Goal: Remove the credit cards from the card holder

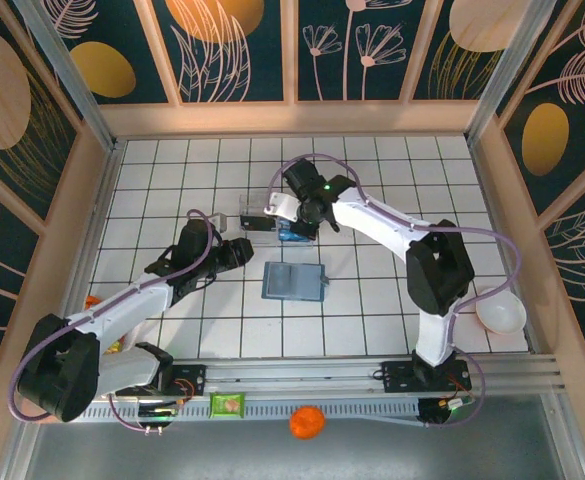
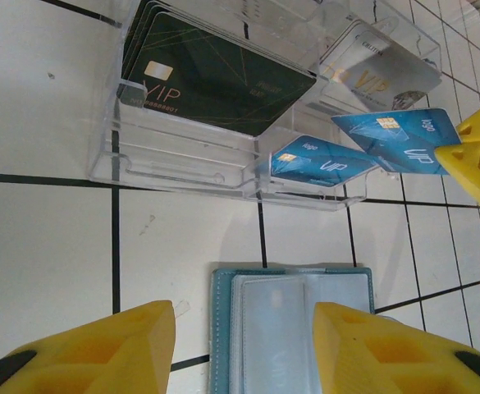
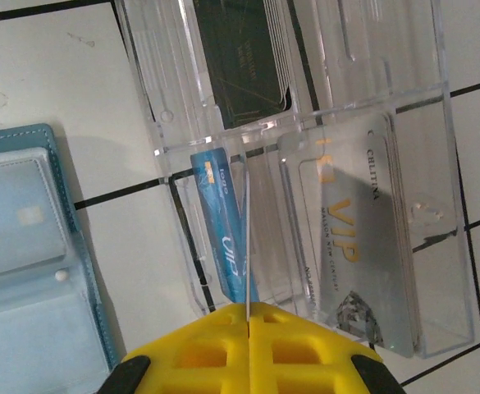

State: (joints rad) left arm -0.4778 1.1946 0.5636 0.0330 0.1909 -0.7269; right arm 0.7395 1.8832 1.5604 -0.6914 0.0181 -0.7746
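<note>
**Blue card clamped at the tray, holder lying open**

Nearest us, by the rail at the arm bases, we see an orange ball [image 1: 307, 422] and a small green packet [image 1: 228, 403]. Further in, the card holder [image 1: 294, 282] lies open and flat on the white tiles, just short of the clear plastic tray [image 2: 182, 156].

The left arm stretches low and slantwise from its base. The left gripper [image 2: 244, 316] hovers just left of the holder with its fingers apart, gripping nothing. The right arm bends at the elbow and reaches in from the right. The right gripper [image 3: 248, 320] has its fingers pressed together on a blue credit card [image 2: 395, 139], held over the tray.

From the left wrist we read "logo" and "VIP" on that card, while the right wrist camera gives it edge-on, as a thin line.

In the tray, a second blue card [image 2: 317, 160] also says "VIP". The dark green cards [image 2: 215, 78] carry a gold "VIP". The silver cards [image 3: 354, 238] read "VIP" beside a name starting "CELL".
</note>
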